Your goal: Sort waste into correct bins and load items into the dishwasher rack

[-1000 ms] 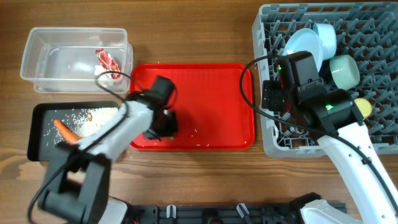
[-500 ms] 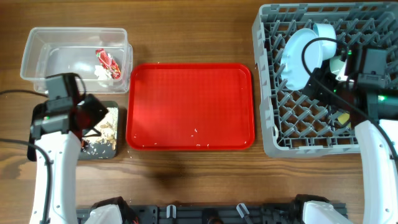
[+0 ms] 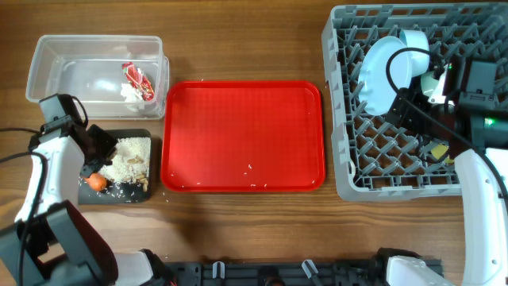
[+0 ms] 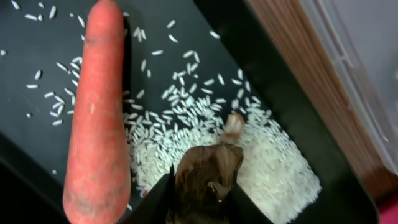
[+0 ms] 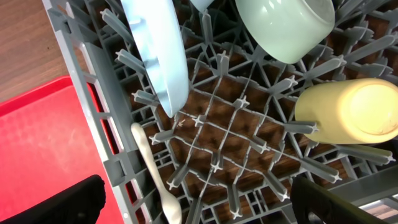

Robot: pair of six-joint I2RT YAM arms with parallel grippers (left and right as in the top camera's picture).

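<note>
My left gripper (image 4: 202, 202) is opening around a brown food scrap (image 4: 208, 174), low over the shallow black tray (image 4: 273, 81); in the overhead view it (image 3: 95, 151) hangs over that tray (image 3: 127, 193). An orange carrot (image 4: 96, 118) and rice (image 4: 273, 168) lie in the tray. The clear tub (image 3: 59, 63) holds a red wrapper (image 3: 136, 75) and white tissue (image 3: 127, 92). My right gripper (image 5: 199, 211) is open over the grey dishwasher rack (image 5: 214, 124), which holds the light blue plate (image 5: 158, 50), mint bowl (image 5: 286, 25), yellow cup (image 5: 354, 112) and white spoon (image 5: 155, 177).
The large red tray (image 3: 242, 135) lies between the bins and the rack (image 3: 341, 171), bare except for a few rice grains. A small light blue bowl (image 3: 414, 40) stands at the back of the rack. My right arm's cable loops over the plate.
My left arm has left the red tray and moved over the black tray, and the carrot end now shows. My right arm has shifted right across the rack, then stayed still.
</note>
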